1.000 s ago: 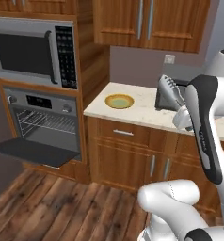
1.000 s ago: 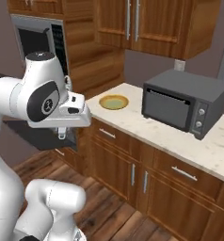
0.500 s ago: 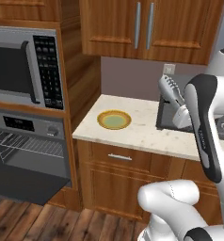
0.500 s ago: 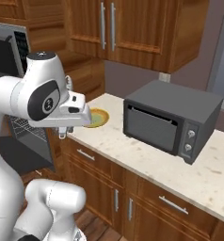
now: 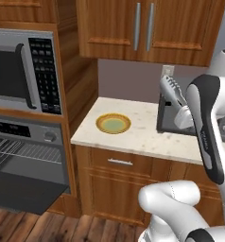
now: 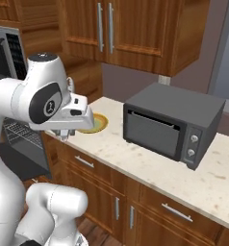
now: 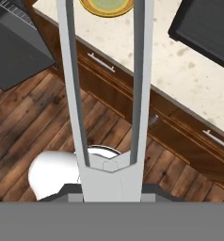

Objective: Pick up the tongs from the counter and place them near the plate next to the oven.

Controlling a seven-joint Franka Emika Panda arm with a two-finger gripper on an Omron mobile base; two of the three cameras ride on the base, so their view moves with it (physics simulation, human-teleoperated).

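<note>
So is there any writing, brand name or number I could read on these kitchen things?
None can be read.
The microwave keypad: rows of small pale marks, too blurred to read.
The oven panel: a dark display strip, nothing legible.
The toaster oven: knobs only, no lettering visible.
The plate and tongs: unmarked.

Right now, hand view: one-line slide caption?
End effector shut on the tongs, their arms pointing toward the plate on the counter, oven door open.
</note>
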